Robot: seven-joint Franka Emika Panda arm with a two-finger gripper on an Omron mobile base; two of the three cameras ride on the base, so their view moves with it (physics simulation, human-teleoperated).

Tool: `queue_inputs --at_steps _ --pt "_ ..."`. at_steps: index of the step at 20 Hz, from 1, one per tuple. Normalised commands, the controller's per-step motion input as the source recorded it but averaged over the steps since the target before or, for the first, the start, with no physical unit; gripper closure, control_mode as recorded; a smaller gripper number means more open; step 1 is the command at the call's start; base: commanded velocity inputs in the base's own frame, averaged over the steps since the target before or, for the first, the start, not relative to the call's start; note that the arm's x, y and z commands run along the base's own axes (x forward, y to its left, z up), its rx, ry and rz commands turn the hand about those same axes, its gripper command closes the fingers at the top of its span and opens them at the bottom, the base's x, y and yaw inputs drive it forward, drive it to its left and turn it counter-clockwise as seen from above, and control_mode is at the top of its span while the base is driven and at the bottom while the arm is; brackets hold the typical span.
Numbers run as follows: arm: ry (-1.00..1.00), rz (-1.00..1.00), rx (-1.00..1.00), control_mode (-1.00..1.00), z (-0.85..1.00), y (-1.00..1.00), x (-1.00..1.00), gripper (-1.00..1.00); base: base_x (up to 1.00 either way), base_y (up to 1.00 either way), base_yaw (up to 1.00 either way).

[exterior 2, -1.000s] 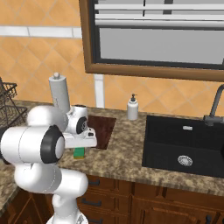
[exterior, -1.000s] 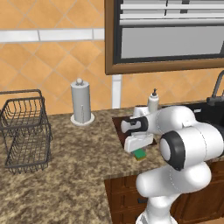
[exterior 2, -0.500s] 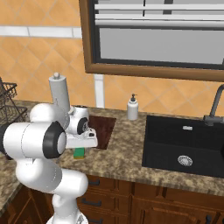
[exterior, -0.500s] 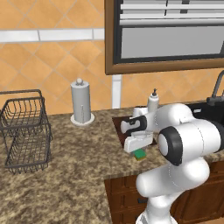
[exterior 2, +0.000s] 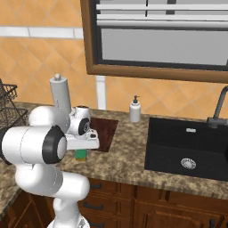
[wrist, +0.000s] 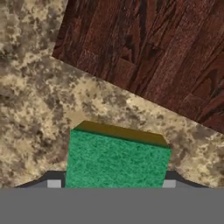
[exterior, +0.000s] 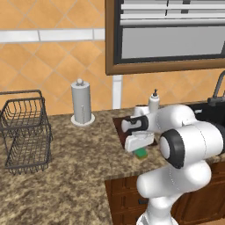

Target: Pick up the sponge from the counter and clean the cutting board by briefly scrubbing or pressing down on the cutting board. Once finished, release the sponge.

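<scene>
The sponge [wrist: 116, 159], green on top with a yellow layer, is held just above the granite counter [wrist: 35, 100] just off the near edge of the cutting board [wrist: 153, 52]. My gripper [wrist: 111, 183] is closed on it, one dark fingertip at each side of the block. From the left base view the sponge [exterior: 140, 153] peeks out under the gripper [exterior: 139, 147], in front of the dark reddish board [exterior: 119, 128]. In the right base view the sponge [exterior 2: 81, 154] is held under the gripper [exterior 2: 83, 149] beside the board [exterior 2: 104, 129].
A two-tier wire basket [exterior: 24, 127] stands at the left. A paper towel holder [exterior: 82, 103] and a soap bottle [exterior 2: 135, 110] stand near the wall. The black sink [exterior 2: 187, 147] with its faucet [exterior 2: 218, 107] lies to the right.
The hand has risen a little with the sponge and the elbow has shifted slightly. The board lies where it was.
</scene>
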Motion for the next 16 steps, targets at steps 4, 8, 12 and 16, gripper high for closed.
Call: queue_inputs --at_steps 4,8,12,16 --pt "-0.11 -0.08 0.0 -1.0 0.8 0.0 -0.21 1.0 0.0 0.0 0.0" --pt "-0.05 -0.12 0.0 -1.0 0.42 0.0 0.11 1.0 0.0 0.0 0.0" --pt "-0.02 -0.12 0.0 -1.0 0.04 0.16 0.31 1.0 0.0 0.0 0.0" --pt "0.0 -0.11 0.0 -1.0 0.0 0.18 0.53 1.0 0.0 0.0 0.0"
